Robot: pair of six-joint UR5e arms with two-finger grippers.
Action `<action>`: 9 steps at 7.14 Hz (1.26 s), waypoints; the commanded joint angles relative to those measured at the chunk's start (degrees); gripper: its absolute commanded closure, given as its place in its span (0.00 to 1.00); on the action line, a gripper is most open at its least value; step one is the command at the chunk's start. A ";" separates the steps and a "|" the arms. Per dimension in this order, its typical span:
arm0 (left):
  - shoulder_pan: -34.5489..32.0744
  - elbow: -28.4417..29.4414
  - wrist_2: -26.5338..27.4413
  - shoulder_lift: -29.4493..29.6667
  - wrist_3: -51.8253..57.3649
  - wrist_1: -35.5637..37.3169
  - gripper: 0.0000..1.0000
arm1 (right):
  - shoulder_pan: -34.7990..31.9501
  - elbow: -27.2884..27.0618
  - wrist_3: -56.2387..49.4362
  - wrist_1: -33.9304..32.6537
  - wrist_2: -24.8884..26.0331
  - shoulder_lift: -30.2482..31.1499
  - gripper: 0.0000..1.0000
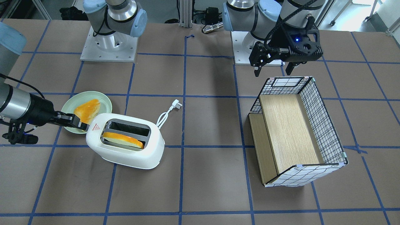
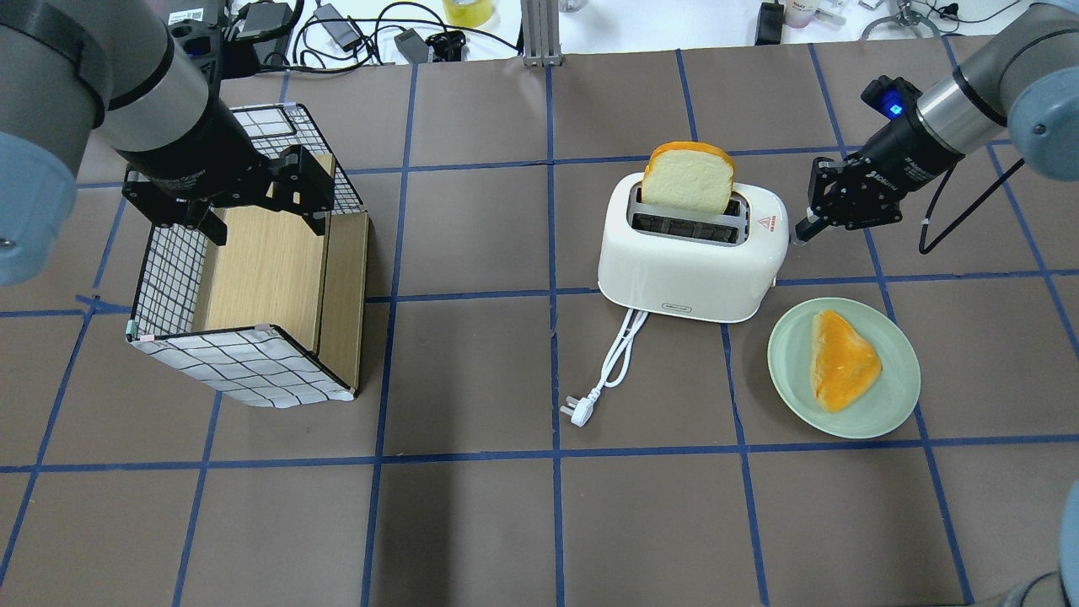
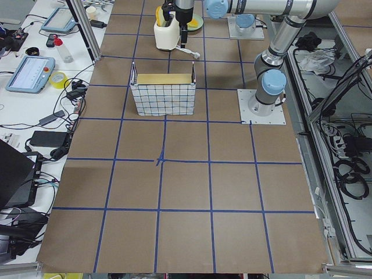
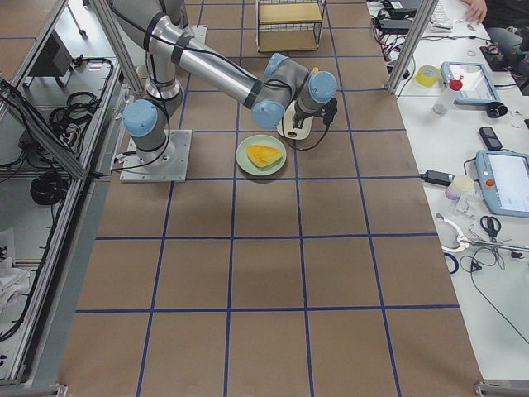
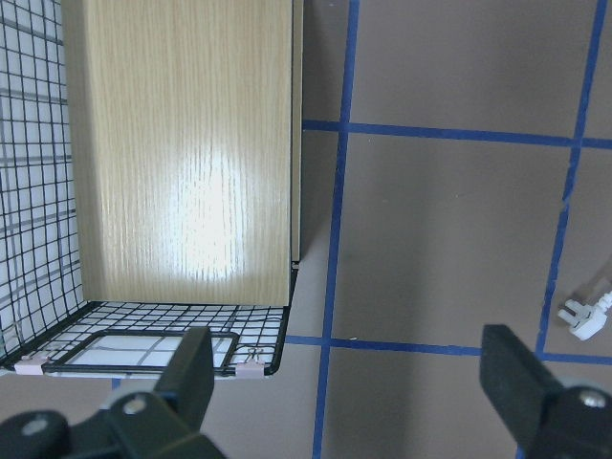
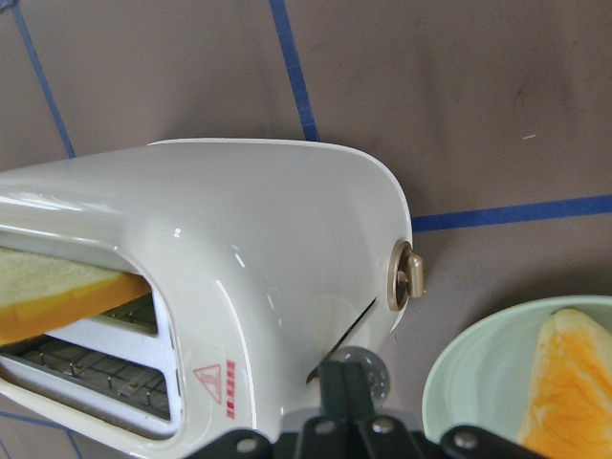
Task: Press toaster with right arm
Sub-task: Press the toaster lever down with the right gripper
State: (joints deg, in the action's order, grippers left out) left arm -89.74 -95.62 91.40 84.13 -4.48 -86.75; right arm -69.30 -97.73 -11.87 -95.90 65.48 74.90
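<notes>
Toaster sits on desk, just beside green plate, bread slice in slot. Right hand pinched closed, empty, tips at end lever. Shell looks light, slick plastic, likely slides; push lever straight down.

Bright, even overhead light; soft shadows, sharp fixed views.
The brown, blue-taped tabletop is evenly lit, with one faint dark band toward the lower edge of the overhead view. A white glare patch washes the pale wooden panel; soft highlights sheen the white rounded plastic toaster. The left gripper shows black jaws blurred at the frame's bottom.
</notes>
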 commanded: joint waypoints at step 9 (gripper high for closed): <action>0.00 0.00 0.01 -0.01 0.00 0.00 0.00 | -0.05 -2.29 0.00 -3.41 -0.01 -2.21 1.00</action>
State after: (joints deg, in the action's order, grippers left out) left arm -89.74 -95.62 91.41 84.15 -4.48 -86.75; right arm -69.34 -100.01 -11.86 -99.00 65.48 73.07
